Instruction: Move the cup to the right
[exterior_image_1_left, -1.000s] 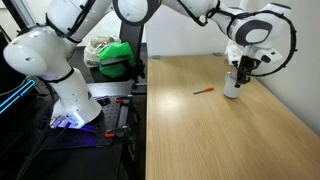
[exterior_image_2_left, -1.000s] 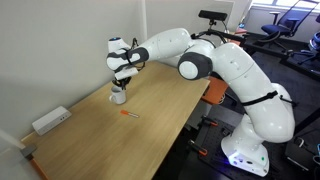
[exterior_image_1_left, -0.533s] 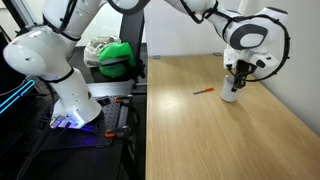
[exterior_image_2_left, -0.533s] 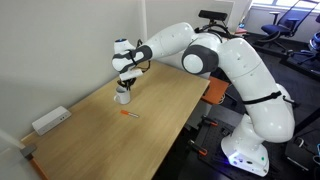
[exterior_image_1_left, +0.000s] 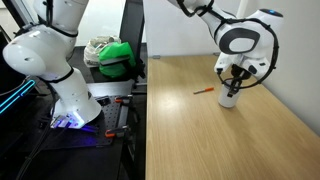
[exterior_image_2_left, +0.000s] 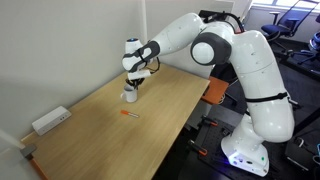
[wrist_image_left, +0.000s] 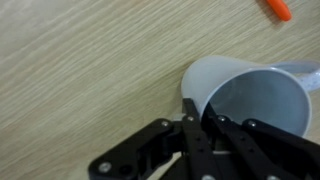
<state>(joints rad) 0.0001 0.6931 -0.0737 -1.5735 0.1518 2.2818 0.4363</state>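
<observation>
Office-lab setting, with pale wooden table (exterior_image_1_left: 200, 130) filling the foreground. Standing on it toward the far side in an exterior view, the cup (exterior_image_1_left: 229, 98). Reaching down from above and pinching the cup's rim wall in the wrist view, the gripper (wrist_image_left: 200, 125), jaws closed on it. Lying near the cup, an orange pen (exterior_image_1_left: 204, 91); resting well apart, a white block (exterior_image_2_left: 50, 121)

The cup (exterior_image_1_left: 229, 100), rim pinched in the jaws, now sits farther along the bench (exterior_image_1_left: 200, 135) (nearer this camera) than before.
</observation>
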